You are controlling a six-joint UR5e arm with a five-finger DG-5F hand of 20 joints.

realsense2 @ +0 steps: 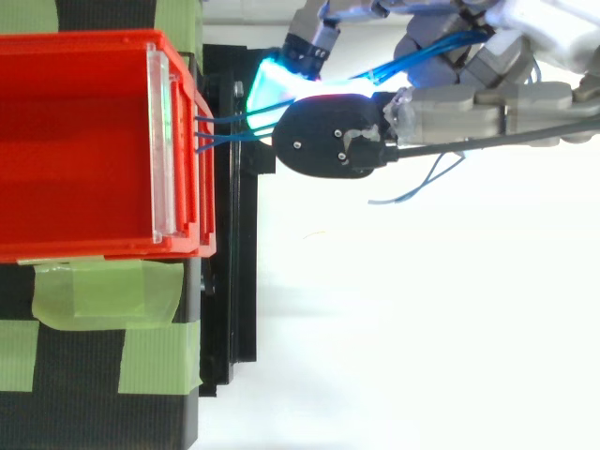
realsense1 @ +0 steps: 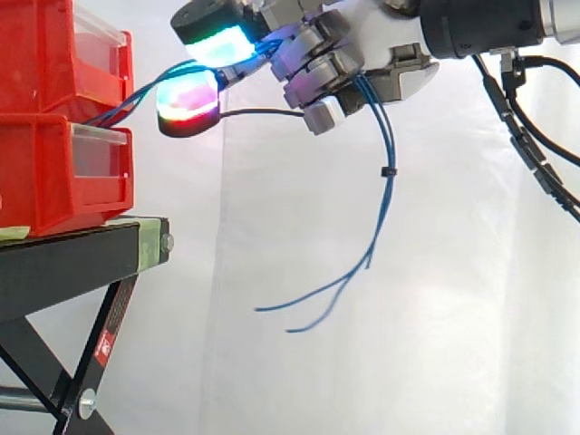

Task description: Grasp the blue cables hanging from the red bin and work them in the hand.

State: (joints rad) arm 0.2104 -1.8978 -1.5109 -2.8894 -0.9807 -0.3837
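Fingers (realsense1: pixel 319 71) curl shut round the blue cables (realsense1: pixel 388 195), which run from the bin (realsense2: pixel 94 42) at nine o'clock and dangle free toward six. Pulling farther toward three could drag the bin or let strands slip. Side view shows how the tails hang; top view shows them leaving the bin's front.

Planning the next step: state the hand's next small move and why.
Probably ease the blue cables a little through the hand by rolling its grip, without pulling away. The hand is curled round them, they run fairly straight to the red bin, and their loose ends hang free below.
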